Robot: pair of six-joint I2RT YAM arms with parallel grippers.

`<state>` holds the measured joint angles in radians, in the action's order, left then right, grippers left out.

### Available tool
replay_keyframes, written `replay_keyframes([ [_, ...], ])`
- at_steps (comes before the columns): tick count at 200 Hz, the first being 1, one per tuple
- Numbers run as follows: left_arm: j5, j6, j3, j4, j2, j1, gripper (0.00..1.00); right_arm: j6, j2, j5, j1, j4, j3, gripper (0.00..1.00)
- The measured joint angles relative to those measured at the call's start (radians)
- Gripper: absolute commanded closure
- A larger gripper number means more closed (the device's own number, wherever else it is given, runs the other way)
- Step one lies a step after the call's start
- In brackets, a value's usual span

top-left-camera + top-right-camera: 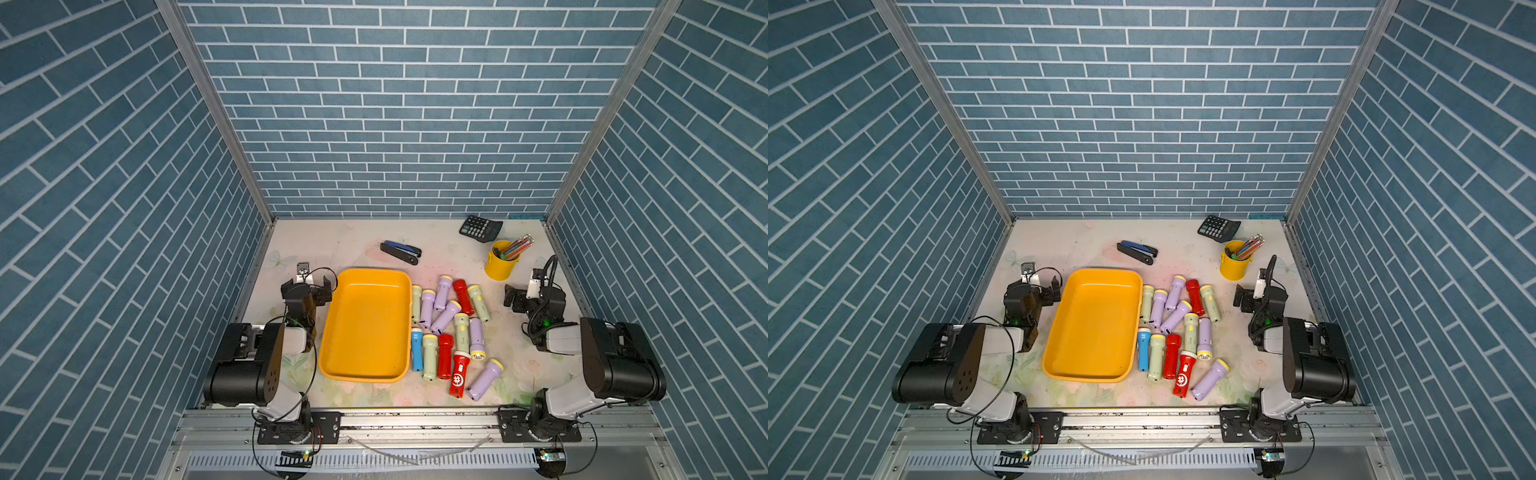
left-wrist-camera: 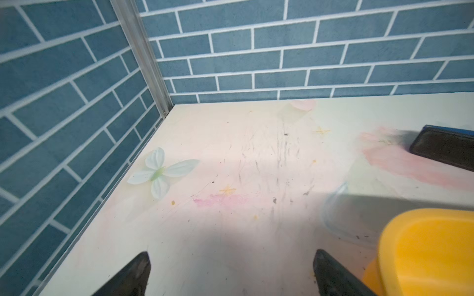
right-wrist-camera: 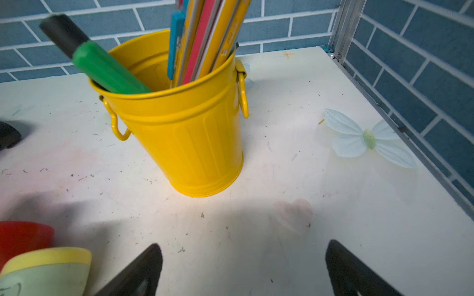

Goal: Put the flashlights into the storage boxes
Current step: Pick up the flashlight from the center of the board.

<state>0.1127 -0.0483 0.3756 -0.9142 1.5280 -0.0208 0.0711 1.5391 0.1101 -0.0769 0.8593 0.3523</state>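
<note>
The storage box, a shallow yellow-orange tray [image 1: 365, 324] [image 1: 1094, 324], lies empty left of centre. Several flashlights [image 1: 453, 328] [image 1: 1183, 328] in lilac, pale green and red lie loose on the table right of it. A blue one [image 1: 417, 350] lies against the tray's right rim. My left gripper [image 1: 307, 286] [image 2: 230, 271] is open over bare table beside the tray's far left corner [image 2: 423, 251]. My right gripper [image 1: 532, 297] [image 3: 243, 266] is open, holds nothing and faces the pencil cup. A pale green flashlight [image 3: 46, 271] and a red one [image 3: 23, 235] lie beside it.
A yellow pencil cup [image 1: 500, 262] [image 3: 184, 133] full of pencils stands at the back right. A black calculator [image 1: 481, 227] lies behind it. A black and blue stapler [image 1: 401, 251] [image 2: 446, 148] lies behind the tray. Blue brick walls close three sides.
</note>
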Motion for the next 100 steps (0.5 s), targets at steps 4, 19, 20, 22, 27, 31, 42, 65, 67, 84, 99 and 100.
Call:
replay_keyframes([
  [4,-0.005,-0.002,0.001,0.002,0.000,-0.002,0.00,0.000,0.000,0.000,0.000,0.000,0.000,0.01],
  [19,-0.021,-0.006,0.001,0.004,0.000,-0.005,0.00,0.000,0.000,0.000,0.000,0.000,0.000,0.01],
  [20,-0.021,-0.007,0.001,0.004,0.000,-0.005,0.00,0.000,0.000,0.000,0.000,0.000,0.000,0.01],
  [22,-0.023,-0.008,0.001,0.004,0.000,-0.005,0.00,0.000,0.000,0.000,0.000,0.000,0.000,0.01],
  [27,-0.026,-0.009,0.001,0.004,0.000,-0.005,0.00,0.000,0.000,0.000,0.000,0.000,0.000,0.01],
  [31,-0.028,-0.010,0.001,0.004,0.000,-0.005,0.00,0.000,0.000,0.000,0.000,0.000,0.000,0.01],
  [42,-0.032,-0.011,0.001,0.005,0.000,-0.005,0.00,0.000,0.000,0.000,0.000,0.000,0.000,0.01],
  [65,-0.036,-0.012,0.001,0.004,0.000,-0.005,0.00,0.000,0.000,0.000,0.000,0.000,0.000,0.01],
  [67,-0.036,-0.012,0.001,0.005,0.000,-0.005,0.00,0.000,0.000,0.000,0.000,0.000,0.000,0.01],
  [84,-0.039,-0.013,0.001,0.005,0.000,-0.005,0.00,0.000,0.000,0.000,0.000,0.000,0.000,0.01],
  [99,-0.041,-0.013,0.001,0.005,0.000,-0.005,0.00,0.000,0.000,0.000,0.000,0.000,0.000,0.01],
  [100,-0.041,-0.013,0.001,0.005,0.000,-0.005,0.00,0.000,0.000,0.000,0.000,0.000,0.000,0.01],
])
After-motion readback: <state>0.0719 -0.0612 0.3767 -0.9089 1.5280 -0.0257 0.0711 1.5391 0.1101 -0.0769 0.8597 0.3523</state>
